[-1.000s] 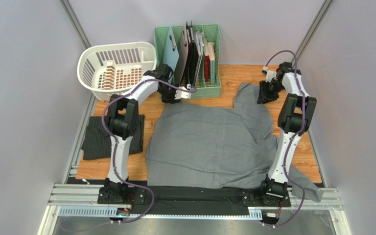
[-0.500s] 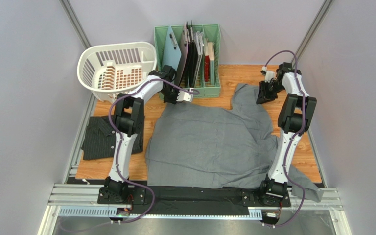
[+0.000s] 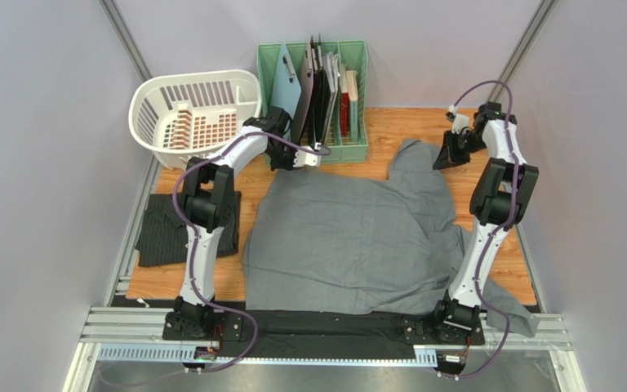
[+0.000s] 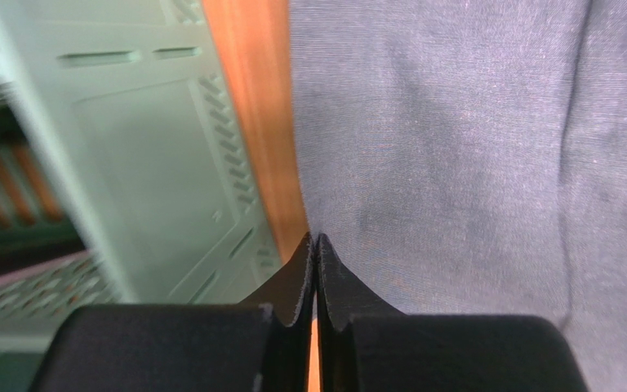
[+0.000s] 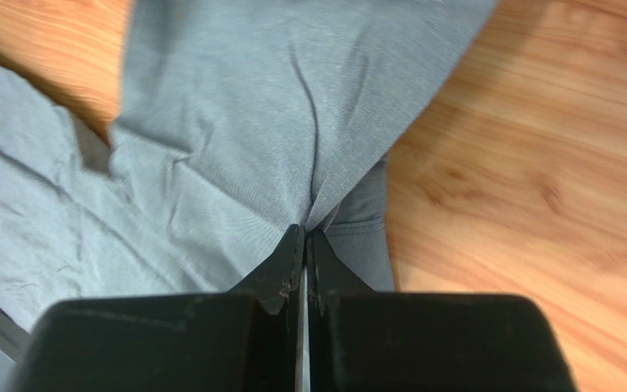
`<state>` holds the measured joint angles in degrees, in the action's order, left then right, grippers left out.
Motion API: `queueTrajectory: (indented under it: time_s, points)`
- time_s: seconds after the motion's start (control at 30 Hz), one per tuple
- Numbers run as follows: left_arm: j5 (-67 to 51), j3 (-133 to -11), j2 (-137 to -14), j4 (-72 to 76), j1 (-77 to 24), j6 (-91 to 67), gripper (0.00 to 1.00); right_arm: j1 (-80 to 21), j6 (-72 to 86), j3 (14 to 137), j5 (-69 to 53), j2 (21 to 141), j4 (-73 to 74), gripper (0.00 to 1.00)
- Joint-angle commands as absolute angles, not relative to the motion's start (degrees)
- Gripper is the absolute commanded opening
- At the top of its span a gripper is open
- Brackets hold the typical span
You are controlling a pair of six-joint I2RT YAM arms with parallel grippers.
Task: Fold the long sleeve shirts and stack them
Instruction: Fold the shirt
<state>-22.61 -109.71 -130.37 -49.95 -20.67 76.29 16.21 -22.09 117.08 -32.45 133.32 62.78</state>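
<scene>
The plain grey long sleeve shirt (image 3: 349,237) lies spread over the middle of the wooden table, one end hanging off the near right edge. The dark pinstriped shirt (image 3: 160,233) lies folded at the left, behind my left arm. My left gripper (image 3: 282,163) is at the grey shirt's far left corner. In the left wrist view the gripper (image 4: 315,241) is shut, tips pinching the cloth's edge (image 4: 455,147). My right gripper (image 3: 442,161) is at the far right part of that shirt. In the right wrist view the gripper (image 5: 304,233) is shut on puckered grey fabric (image 5: 276,122).
A white laundry basket (image 3: 194,110) stands at the far left. Beside it a green file rack (image 3: 357,151) holds boards and folders, close to my left gripper and filling the left side of the left wrist view. Bare wood (image 5: 521,163) shows right of the shirt.
Both grippers have closed on the grey shirt's far edge. The right wrist has lifted and shifted a little right; the left wrist has shifted slightly.
</scene>
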Motion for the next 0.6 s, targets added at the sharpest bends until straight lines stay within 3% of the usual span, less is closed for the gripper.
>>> queueTrajectory:
  time_s: [0.0,0.33,0.57]
  points:
    - [-22.41,-107.85,-124.02,-45.80,-20.66,74.10,0.00,17.93,-20.74,117.42,-36.91,126.21,63.28,0.00]
    - [-24.61,-105.03,-116.82,-47.28,-20.57,73.30,0.00,18.37,-23.29,116.81,-39.64,121.65,69.33,0.00]
    - [-25.13,-92.57,-106.80,-47.55,-20.48,76.20,0.00,20.04,-30.40,103.38,-40.17,108.39,73.56,0.00]
